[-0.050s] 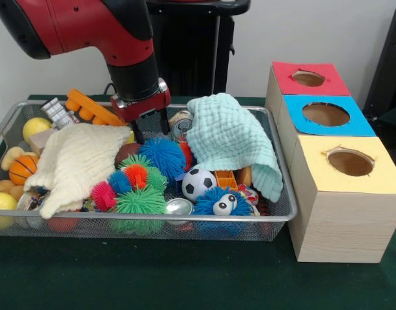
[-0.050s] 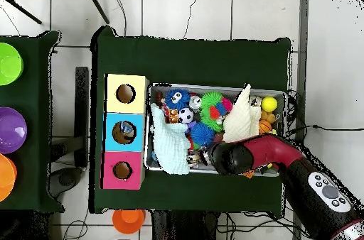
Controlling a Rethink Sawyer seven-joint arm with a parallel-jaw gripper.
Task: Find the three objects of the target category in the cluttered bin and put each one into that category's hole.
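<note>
Clutter is the risk here. My claw (image 1: pixel 149 131) hangs with its prongs apart and empty, low over the wire bin (image 1: pixel 283 208), just behind the blue spiky ball (image 1: pixel 163 155). Which category I am after I cannot tell. Going down, a prong could snag the cream cloth (image 1: pixel 75 165) beside that ball, or nudge it away. The three-holed box (image 1: pixel 333 194) stands beside the bin.

Even, soft indoor light we see from above, faint shadow under the bin (image 1: pixel 275 219), mild sheen on the arm (image 1: pixel 68 22), front view slightly soft
</note>
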